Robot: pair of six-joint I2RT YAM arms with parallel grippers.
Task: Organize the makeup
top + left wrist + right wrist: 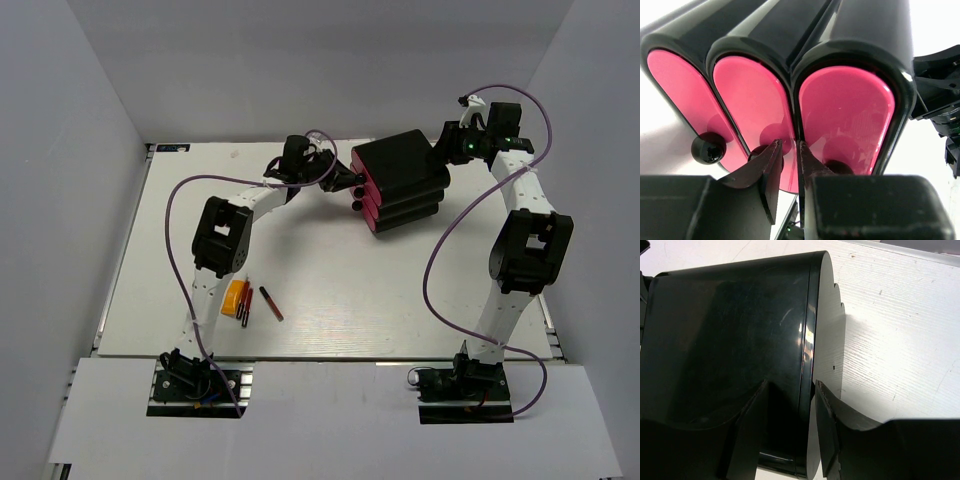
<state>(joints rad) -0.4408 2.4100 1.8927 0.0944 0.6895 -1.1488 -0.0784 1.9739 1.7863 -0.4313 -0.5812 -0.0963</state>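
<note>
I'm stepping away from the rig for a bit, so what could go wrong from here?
The left tool sits beside the middle knob, not around it, so a pull may miss or slip. The right tool pinches only the edge of the box; tugging a drawer could twist the box loose.

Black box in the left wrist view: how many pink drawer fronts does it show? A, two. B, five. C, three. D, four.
C: three pink drawer fronts sit side by side in the black box.
</note>
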